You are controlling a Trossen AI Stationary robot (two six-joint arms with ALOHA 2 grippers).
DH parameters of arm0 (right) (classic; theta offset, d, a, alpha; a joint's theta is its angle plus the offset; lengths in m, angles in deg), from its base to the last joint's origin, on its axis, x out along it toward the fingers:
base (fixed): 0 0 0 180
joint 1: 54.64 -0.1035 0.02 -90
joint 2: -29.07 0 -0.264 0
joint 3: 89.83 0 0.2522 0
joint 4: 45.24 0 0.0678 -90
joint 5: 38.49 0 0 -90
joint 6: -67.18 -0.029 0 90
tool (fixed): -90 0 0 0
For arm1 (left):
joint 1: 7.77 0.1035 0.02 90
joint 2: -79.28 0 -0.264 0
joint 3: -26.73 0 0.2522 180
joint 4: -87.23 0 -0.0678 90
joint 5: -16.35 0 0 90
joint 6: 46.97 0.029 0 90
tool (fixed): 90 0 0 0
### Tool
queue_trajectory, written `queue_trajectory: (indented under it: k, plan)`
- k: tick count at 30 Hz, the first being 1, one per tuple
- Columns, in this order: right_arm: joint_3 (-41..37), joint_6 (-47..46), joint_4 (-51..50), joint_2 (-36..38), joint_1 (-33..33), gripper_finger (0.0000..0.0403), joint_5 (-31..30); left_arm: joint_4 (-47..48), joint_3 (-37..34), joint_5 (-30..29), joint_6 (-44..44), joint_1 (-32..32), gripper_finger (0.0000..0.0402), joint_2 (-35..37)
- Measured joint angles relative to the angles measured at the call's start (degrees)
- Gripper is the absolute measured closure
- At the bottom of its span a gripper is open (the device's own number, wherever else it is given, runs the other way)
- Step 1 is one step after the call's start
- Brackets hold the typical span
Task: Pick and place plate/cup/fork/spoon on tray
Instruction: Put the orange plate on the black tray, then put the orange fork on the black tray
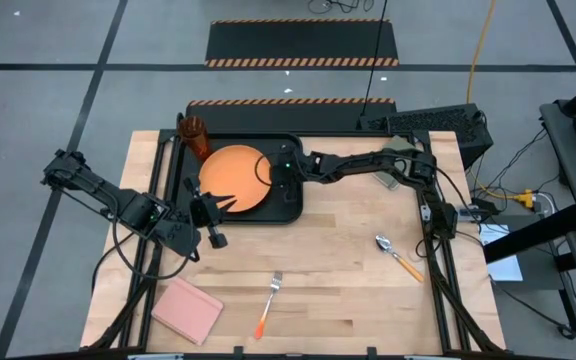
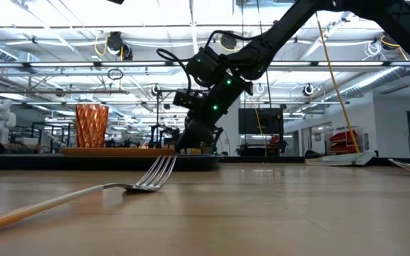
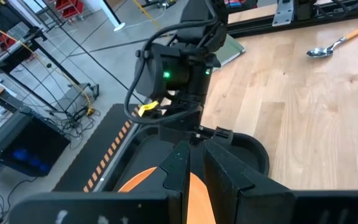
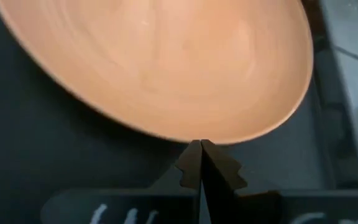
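The orange plate (image 1: pixel 236 178) lies in the black tray (image 1: pixel 288 205) at the table's far left. The orange cup (image 1: pixel 195 135) stands upright at the tray's far left corner. My left gripper (image 1: pixel 224 198) is at the plate's near-left edge, slightly open. My right gripper (image 1: pixel 273 176) reaches in from the right, shut, with its tips at the plate's right rim (image 4: pixel 194 142). The fork (image 1: pixel 271 300) lies flat near the table's front edge. The spoon (image 1: pixel 398 255) lies flat toward the right. My left gripper is over the plate's near-left rim (image 3: pixel 194 186) with nothing between its two fingers, coming from the table's left and slanting down. The plate stays in the tray; whether that edge is raised does not show. My right gripper's shut fingertips (image 4: pixel 191 163) stand against the plate's right rim, slanting down from the table's right. Whether they press on it or only meet it, I cannot tell.
A pink pad (image 1: pixel 188 308) lies at the near left corner, and an olive-green pad (image 3: pixel 229 46) lies under my right arm at the far right. Bare wood stretches between the tray, the fork and the spoon.
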Motion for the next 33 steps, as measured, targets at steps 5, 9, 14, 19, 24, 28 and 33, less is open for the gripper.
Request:
queue_trajectory:
  k: [5,9,14,19,24,28,33]
  plan:
    - [0.08,-0.65,1.99,-0.21,0.00,0.0402,0.06,-0.31,0.00,-0.04,-0.01,0.11,0.0353,0.00]
    - [0.09,-1.65,2.53,-0.85,0.00,0.0403,1.91,-0.30,0.00,-0.02,-0.01,0.15,0.0353,0.00]
    - [0.09,-2.08,3.41,-1.06,-0.19,0.0403,2.90,-0.42,0.00,-0.02,0.01,0.15,0.0353,0.00]
    - [0.09,-2.37,5.73,-1.14,-0.31,0.0403,3.08,-0.42,0.00,-0.02,0.00,0.15,0.0353,-0.01]
    - [0.09,-2.59,5.89,-1.14,-0.48,0.0403,3.04,-0.42,0.00,-0.02,0.01,0.15,0.0353,0.00]
    - [0.07,-4.68,3.71,0.83,-1.42,0.0403,2.91,-0.42,0.00,-0.02,-0.01,0.15,0.0353,0.00]
    - [0.09,-7.73,-6.63,7.42,-3.99,0.0403,2.87,-0.44,0.00,-0.02,-0.01,0.15,0.0353,0.00]
